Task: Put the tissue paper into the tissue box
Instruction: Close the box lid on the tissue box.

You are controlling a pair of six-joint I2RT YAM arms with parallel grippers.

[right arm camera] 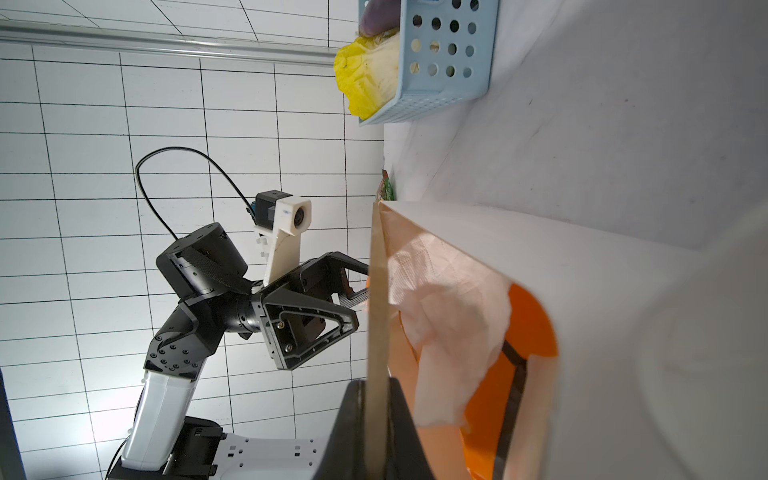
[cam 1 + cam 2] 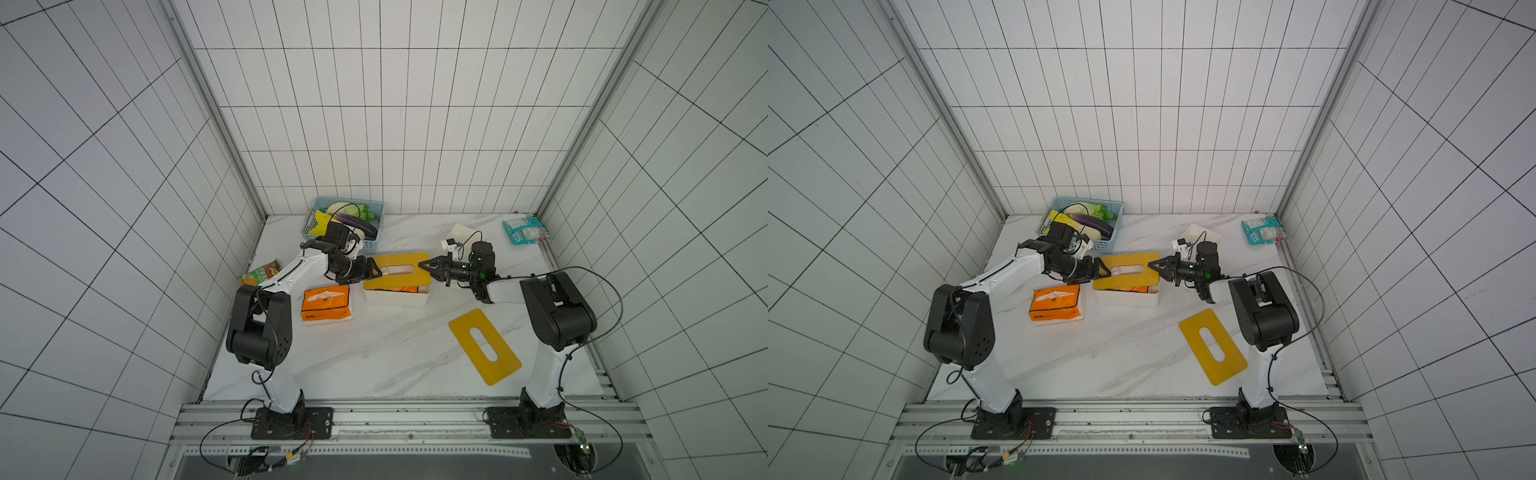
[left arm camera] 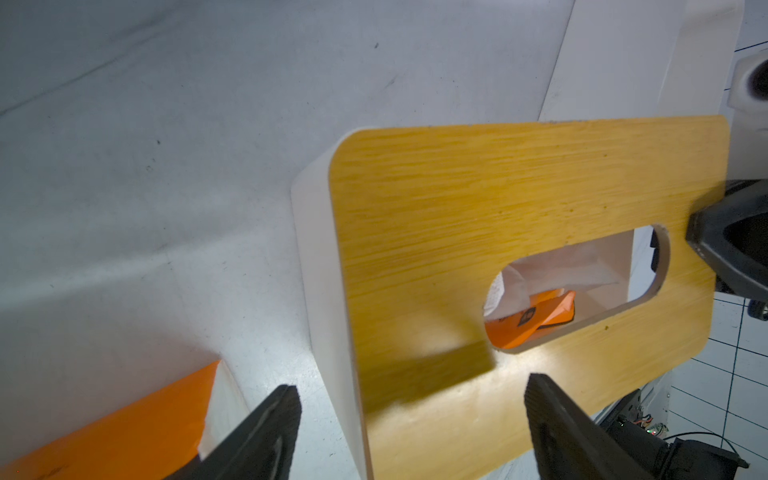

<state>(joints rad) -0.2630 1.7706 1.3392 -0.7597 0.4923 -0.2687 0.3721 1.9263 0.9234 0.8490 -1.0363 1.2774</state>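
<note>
The right gripper (image 2: 423, 264) is closed almost fully. It pinches the right short edge of the yellow wooden lid (image 2: 399, 258). In the right wrist view the thin lid (image 1: 377, 291) stands edge-on between its two fingers (image 1: 399, 419).

The left gripper (image 2: 376, 270) is wide open at the left short end of the lid and holds nothing. In its wrist view one finger (image 3: 270, 428) is over the table (image 3: 166, 166) and one finger is over the lid (image 3: 498, 187). If it touches the lid, I cannot tell.

The white tissue box (image 2: 395, 297) lies in the middle of the table, with its long axis running left to right between the two grippers. The lid has the same direction but does not sit flat. Along the front long side there is a gap.

The orange tissue pack (image 1: 536, 324) is already inside the box and lies along it. It shows through the gap (image 2: 397, 288) and through the slot (image 3: 523, 328). One pale tissue sheet (image 1: 449, 299) rises from it under the lid.

A second orange tissue pack (image 2: 326, 303) lies flat on the table, just beside the box on the left, with its opening upward. A spare yellow lid (image 2: 503, 370) lies diagonally near the right arm.
</note>
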